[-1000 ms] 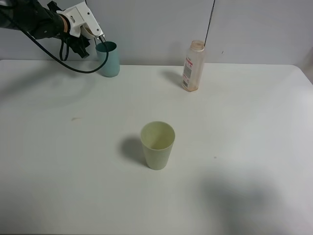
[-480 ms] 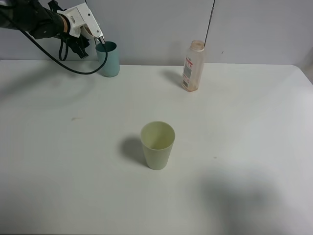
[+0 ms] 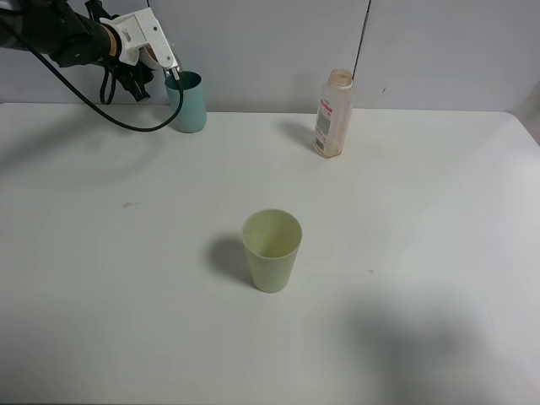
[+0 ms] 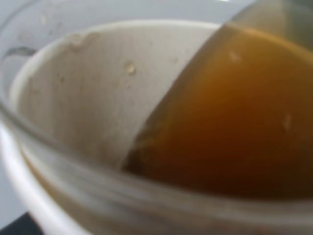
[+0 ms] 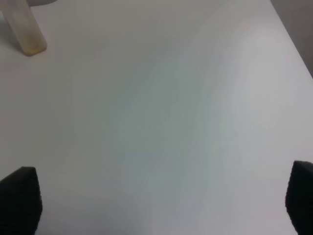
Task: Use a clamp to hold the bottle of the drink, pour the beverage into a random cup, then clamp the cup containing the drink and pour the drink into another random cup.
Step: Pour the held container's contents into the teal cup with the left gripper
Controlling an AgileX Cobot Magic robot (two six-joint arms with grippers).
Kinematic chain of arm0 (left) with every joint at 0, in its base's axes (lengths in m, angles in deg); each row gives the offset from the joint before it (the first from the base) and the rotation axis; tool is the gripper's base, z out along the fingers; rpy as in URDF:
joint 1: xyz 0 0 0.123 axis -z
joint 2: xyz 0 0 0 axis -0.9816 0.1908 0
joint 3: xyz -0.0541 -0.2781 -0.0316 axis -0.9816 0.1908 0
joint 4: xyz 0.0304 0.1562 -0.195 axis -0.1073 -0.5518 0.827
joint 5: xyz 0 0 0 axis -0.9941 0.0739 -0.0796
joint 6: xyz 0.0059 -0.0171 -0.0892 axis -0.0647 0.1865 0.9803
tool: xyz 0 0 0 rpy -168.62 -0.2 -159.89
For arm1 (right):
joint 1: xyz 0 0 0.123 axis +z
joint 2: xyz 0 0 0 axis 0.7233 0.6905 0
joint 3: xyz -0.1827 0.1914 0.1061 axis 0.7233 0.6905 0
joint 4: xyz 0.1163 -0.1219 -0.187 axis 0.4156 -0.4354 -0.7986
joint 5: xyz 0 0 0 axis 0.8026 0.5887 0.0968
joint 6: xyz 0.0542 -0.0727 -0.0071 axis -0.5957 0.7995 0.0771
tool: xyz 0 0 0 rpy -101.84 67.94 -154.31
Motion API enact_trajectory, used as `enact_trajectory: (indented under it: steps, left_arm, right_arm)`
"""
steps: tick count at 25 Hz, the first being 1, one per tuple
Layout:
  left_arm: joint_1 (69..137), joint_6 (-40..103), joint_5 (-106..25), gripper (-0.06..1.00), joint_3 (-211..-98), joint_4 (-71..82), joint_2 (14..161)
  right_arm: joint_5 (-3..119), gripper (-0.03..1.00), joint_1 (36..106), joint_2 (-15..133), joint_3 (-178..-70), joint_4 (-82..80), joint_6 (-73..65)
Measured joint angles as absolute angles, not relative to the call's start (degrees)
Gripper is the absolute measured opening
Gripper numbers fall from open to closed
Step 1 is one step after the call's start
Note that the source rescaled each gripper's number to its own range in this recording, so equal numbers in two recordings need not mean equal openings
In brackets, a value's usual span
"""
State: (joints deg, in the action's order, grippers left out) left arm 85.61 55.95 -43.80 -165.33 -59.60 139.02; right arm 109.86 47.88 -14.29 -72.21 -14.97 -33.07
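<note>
Exterior high: left hand (image 3: 171, 72) was up at the back of the bench (image 3: 422, 253), tip right at the near rim of the teal cup (image 3: 187, 105), which stood just below and beyond it; contact with the rim couldn't be told. Bottle (image 3: 332, 114) stood upright well off to that hand's side, nearly empty; pale green cup (image 3: 272, 251) was well clear, out mid-bench. The paper cup couldn't be made out in this view. Left wrist: frame was filled by the paper cup (image 4: 78, 98), tipped, beverage (image 4: 234, 122) slanted to one side of its wall. Fingers weren't visible here, but the hand was fully closed, and by the look of it clamped on that cup. Right wrist: right hand (image 5: 159, 200) was wide open, holding nothing, bare bench under it, bottle base (image 5: 27, 29) far ahead of it. Risks as I judged them: pour lip not lined up over the teal cup's mouth would send the drink down its outside; the hand pressing on the rim could tip that light tumbler; a hard clamp on thin paper could buckle the wall and slop liquid; tipping too quickly would overshoot.
</note>
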Motion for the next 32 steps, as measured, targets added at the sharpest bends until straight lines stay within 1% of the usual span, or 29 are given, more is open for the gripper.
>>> enact_trajectory:
  steps: [32]
  left_arm:
    - [85.61,50.85,-42.47,0.02,-165.33,-59.80,139.02]
  right_arm:
    - [109.86,1.00,47.88,-14.29,-72.21,-14.97,-33.07]
